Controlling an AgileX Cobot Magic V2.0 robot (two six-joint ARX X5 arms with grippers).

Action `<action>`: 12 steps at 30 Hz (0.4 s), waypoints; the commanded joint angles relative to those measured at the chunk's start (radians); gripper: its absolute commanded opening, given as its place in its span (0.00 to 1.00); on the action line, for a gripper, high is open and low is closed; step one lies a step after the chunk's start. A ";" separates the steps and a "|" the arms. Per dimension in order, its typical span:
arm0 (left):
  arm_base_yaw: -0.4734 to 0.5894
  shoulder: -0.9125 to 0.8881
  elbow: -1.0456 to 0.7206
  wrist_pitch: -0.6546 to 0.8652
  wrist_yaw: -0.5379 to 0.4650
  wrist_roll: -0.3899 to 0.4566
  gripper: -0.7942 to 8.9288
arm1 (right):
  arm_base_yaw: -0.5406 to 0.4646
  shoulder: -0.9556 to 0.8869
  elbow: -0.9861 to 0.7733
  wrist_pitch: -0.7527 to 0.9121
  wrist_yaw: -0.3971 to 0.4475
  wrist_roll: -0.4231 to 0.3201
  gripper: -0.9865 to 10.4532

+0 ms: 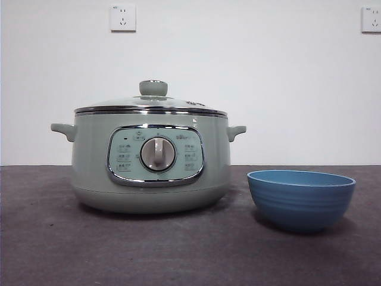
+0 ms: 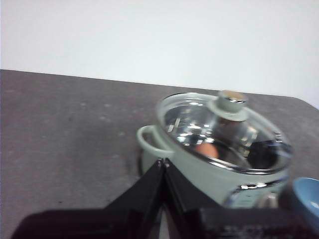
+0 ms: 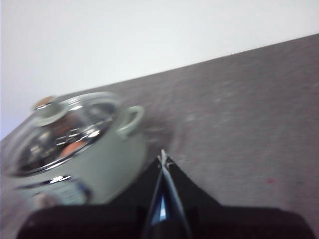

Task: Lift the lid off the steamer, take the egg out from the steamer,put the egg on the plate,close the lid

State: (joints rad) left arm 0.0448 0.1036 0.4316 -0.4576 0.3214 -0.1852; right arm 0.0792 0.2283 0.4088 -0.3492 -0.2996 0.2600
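Observation:
The pale green steamer (image 1: pixel 151 170) stands left of centre on the dark table, with the glass lid (image 1: pixel 150 102) closed on it. The egg (image 2: pixel 206 150) shows reddish-brown through the glass in the left wrist view and also in the right wrist view (image 3: pixel 74 147). The blue plate (image 1: pixel 300 199), a deep bowl, stands to the right of the steamer and is empty. My left gripper (image 2: pixel 163 162) is shut and empty, above the table beside the steamer's handle. My right gripper (image 3: pixel 163 159) is shut and empty, off the steamer's other side. Neither gripper shows in the front view.
The dark grey table (image 1: pixel 53 250) runs back to a white wall. Two wall sockets (image 1: pixel 122 18) sit high on the wall. The steamer's side handles (image 1: pixel 64 130) stick out on both sides.

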 commanded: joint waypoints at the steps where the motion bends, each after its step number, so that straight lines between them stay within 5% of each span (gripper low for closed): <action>1: 0.002 0.050 0.073 -0.047 0.045 -0.005 0.07 | 0.002 0.068 0.088 -0.050 -0.077 -0.049 0.08; 12: 0.002 0.222 0.278 -0.235 0.273 0.031 0.07 | 0.003 0.365 0.454 -0.450 -0.310 -0.267 0.08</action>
State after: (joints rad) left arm 0.0448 0.3225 0.7029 -0.6868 0.5751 -0.1787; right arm 0.0795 0.5854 0.8463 -0.7776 -0.6029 0.0570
